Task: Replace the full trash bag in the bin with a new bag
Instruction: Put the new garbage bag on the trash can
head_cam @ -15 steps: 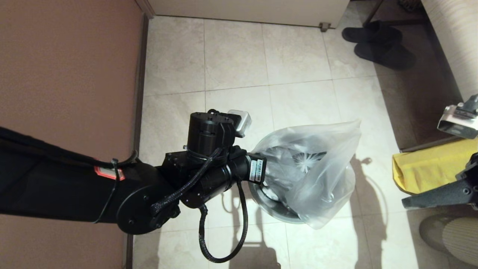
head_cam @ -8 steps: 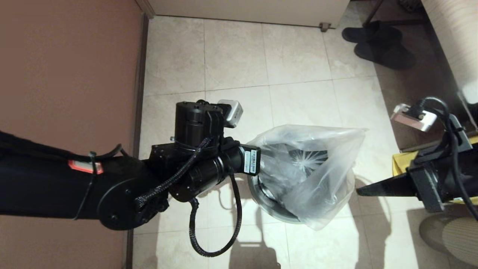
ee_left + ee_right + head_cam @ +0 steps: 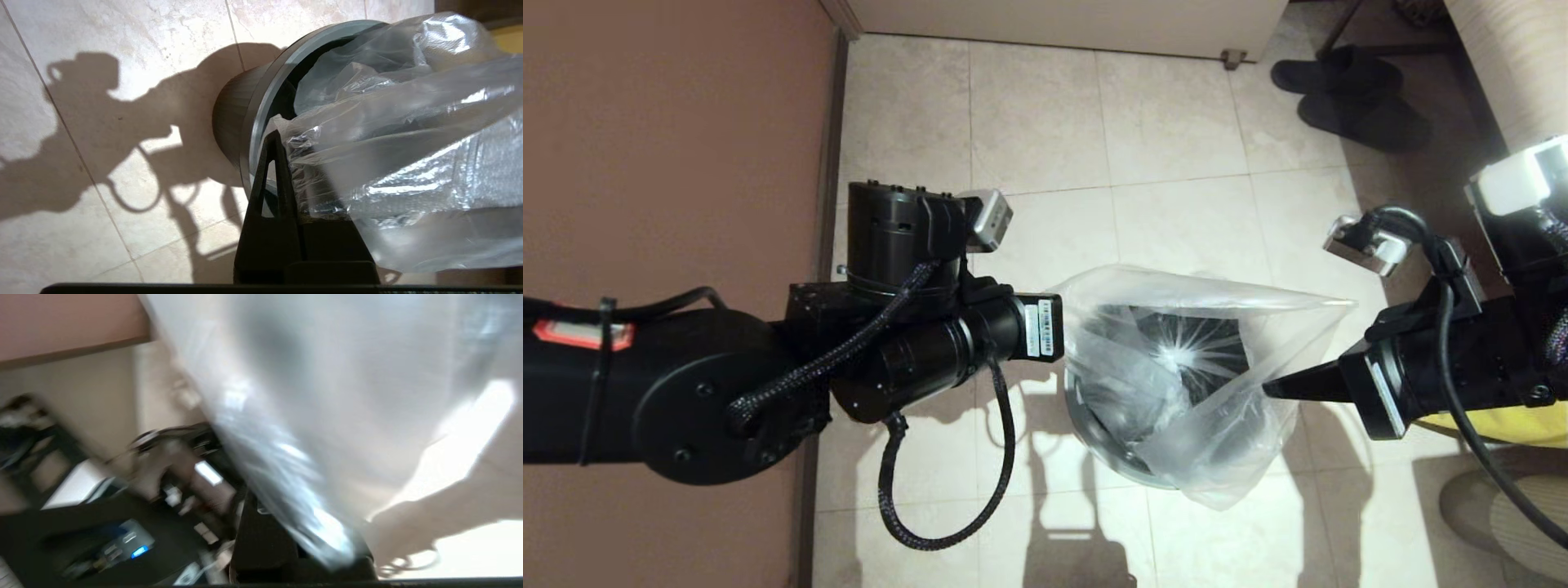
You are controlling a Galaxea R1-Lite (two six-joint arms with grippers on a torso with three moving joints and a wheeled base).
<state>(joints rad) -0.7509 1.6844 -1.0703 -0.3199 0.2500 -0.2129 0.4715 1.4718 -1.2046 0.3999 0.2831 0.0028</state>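
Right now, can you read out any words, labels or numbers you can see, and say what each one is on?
No text is readable.
White barcode sticker on the left arm's wrist, beside the new bag: print too small to read.
Red-and-white tag on the left arm: no legible writing.

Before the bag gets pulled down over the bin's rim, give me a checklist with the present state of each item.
1. Left gripper holds the new bag at its edge: ok, the plastic is pinched between the fingers in the left wrist view.
2. Right gripper has hold of the bag's opposite side: cannot tell; its tip meets the plastic, but the grasp is not shown.
3. Bag is over the bin: ok, it is spread above the mouth.
4. Bag edge is around the grey rim: not ok, the rim lies bare on the robot's near side.
5. Old bag is out of the bin: ok, the black ribbed inside shows through the plastic.
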